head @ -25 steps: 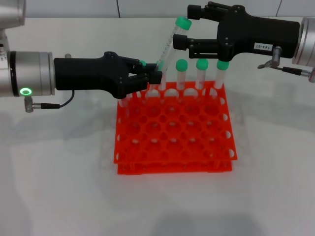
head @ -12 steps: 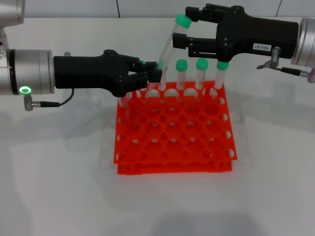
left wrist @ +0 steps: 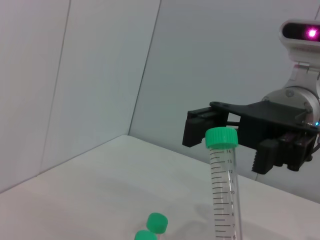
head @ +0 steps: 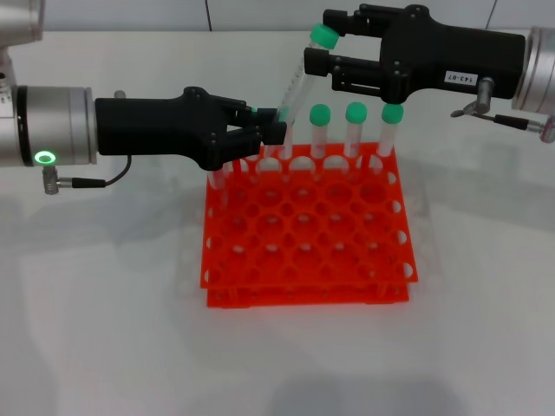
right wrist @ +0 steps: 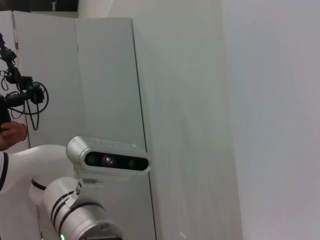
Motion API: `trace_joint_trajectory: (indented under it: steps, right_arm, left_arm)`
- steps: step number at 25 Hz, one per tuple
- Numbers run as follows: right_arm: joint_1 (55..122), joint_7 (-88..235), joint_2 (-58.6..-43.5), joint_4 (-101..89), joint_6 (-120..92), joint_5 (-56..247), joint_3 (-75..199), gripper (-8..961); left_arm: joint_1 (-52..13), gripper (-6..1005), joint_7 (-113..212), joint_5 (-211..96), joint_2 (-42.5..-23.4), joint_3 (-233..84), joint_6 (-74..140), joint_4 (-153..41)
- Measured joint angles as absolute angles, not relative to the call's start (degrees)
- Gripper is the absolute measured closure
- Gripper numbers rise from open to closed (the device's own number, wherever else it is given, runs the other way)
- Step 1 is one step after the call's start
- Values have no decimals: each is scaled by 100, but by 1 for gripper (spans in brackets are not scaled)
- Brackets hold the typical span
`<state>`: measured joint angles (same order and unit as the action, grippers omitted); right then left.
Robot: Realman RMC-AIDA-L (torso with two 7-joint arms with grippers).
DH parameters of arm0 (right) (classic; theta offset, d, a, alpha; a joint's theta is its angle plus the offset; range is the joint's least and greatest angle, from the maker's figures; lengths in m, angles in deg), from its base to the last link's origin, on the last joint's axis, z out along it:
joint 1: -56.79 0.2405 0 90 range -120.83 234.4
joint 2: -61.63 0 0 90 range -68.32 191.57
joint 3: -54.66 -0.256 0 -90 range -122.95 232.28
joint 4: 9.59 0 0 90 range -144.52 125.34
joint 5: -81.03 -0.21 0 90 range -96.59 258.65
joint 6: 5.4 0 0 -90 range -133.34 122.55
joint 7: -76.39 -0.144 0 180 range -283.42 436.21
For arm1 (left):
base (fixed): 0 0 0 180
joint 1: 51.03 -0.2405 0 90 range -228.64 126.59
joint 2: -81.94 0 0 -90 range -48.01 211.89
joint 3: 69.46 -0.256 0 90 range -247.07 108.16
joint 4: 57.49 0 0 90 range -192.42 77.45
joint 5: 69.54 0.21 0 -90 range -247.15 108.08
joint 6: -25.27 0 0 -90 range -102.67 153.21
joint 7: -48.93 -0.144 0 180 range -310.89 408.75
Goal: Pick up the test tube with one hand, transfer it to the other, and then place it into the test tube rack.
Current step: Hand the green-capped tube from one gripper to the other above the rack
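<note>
My left gripper [head: 270, 130], black and unlabelled, is shut on the lower part of the test tube [head: 299, 78]. It holds the tube tilted above the back row of the orange-red test tube rack [head: 303, 260]. The tube's green cap [head: 324, 36] points up and to the right. My right gripper [head: 323, 41], black with a white label, is open, its jaws on either side of the capped end. The left wrist view shows the tube [left wrist: 224, 190] with the right gripper [left wrist: 229, 146] behind it, one finger [left wrist: 199, 129] apart from the cap.
Three green-capped tubes [head: 355, 130] stand in the rack's back row on the right; others are hidden behind my left gripper. Two more green caps [left wrist: 157, 222] show in the left wrist view. The rack sits on a white table [head: 104, 329]. The right wrist view shows walls, part of the robot, and a person's hand and black cabled equipment at the left edge.
My right gripper's jaws have narrowed around the tube's capped end. The left gripper and the tube have hardly moved.
</note>
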<state>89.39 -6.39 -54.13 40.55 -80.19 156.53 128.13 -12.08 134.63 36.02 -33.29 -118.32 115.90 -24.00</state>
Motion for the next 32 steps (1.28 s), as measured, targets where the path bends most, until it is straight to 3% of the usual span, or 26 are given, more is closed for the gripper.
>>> trace_joint_trajectory:
  steps: [2,7,12,18,32]
  right_arm:
    - [8951,-639,-5413,4020,-8024,15653,12806,217]
    - [8966,-639,-5409,3992,-8025,15652,12796,350]
    - [8966,-640,-5404,3989,-8023,15645,12785,353]
    - [8973,-640,-5403,3989,-8010,15643,12777,489]
    - [8992,-643,-5404,3990,-7985,15639,12779,606]
  left_arm:
    - [-1196,903,13463,3602,-3333,-11832,11595,-2400]
    - [-1191,905,13463,3607,-3348,-11832,11598,-2400]
    - [-1194,908,13453,3610,-3349,-11832,11598,-2400]
    - [-1207,911,13406,3602,-3346,-11832,11604,-2400]
    - [-1209,917,13384,3597,-3336,-11832,11605,-2400]
